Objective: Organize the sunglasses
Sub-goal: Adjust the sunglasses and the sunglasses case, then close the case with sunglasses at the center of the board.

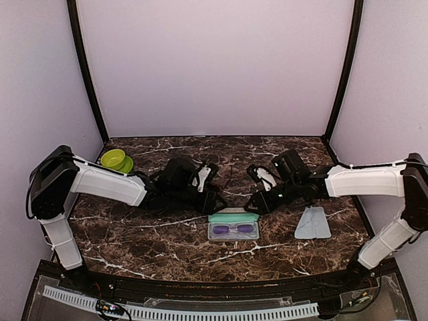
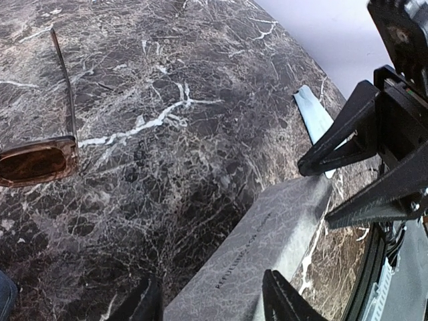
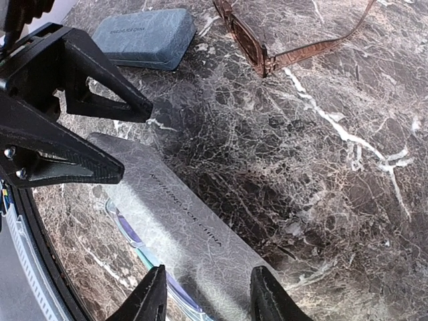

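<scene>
Spanning the scene, a dark brown marble table veined in white carries an open case at its middle, where the left gripper and right gripper straddle opposite ends of the case's long grey lid. Each pair of black wedge-shaped jaws stands about half open around the lid, and whether the pads actually press it cannot be told. The step in hand appears to be shutting that lid over the purple-tinted sunglasses, which lie inside the pale tray just in front of it. To do it well, both ends should come down level and together, so the stiff lid neither twists nor catches the thin pale frame, and the shallow tray is not dragged across the slick stone. The lid looks rigid, matt and finely flecked, with a line of small print along it. A flat pale-blue cloth lies to the right, and a rounded blue-grey case sits shut farther back. The second pair, reddish-brown sunglasses with a blocky translucent frame, rests unfolded on bare marble, apart from either case
</scene>
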You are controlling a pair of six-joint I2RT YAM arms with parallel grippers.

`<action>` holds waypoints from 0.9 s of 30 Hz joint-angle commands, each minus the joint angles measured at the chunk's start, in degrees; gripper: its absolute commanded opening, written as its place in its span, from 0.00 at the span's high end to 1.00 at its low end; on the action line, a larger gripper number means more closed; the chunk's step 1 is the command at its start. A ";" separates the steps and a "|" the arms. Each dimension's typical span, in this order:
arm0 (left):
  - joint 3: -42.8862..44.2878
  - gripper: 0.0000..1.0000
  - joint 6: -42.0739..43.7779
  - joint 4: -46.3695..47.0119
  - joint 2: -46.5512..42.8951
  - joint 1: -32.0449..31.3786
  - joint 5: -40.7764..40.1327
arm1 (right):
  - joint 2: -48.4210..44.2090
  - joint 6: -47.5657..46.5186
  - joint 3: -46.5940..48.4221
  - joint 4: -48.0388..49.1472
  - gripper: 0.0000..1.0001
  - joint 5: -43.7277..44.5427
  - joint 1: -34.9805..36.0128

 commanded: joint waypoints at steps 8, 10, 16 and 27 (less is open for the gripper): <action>-5.71 0.54 -2.75 5.51 -1.84 -1.24 0.89 | -1.08 2.00 -4.38 4.45 0.59 -0.21 0.34; -6.01 0.54 -2.80 5.08 -1.88 -1.77 0.35 | -1.38 2.42 -4.81 4.57 0.60 0.07 0.68; -7.23 0.55 -2.68 3.81 -3.10 -3.68 -2.66 | -2.13 3.31 -5.84 4.48 0.60 2.22 2.54; -8.69 0.56 -2.31 0.57 -4.42 -8.18 -10.44 | -2.55 5.59 -7.62 4.64 0.60 6.70 6.29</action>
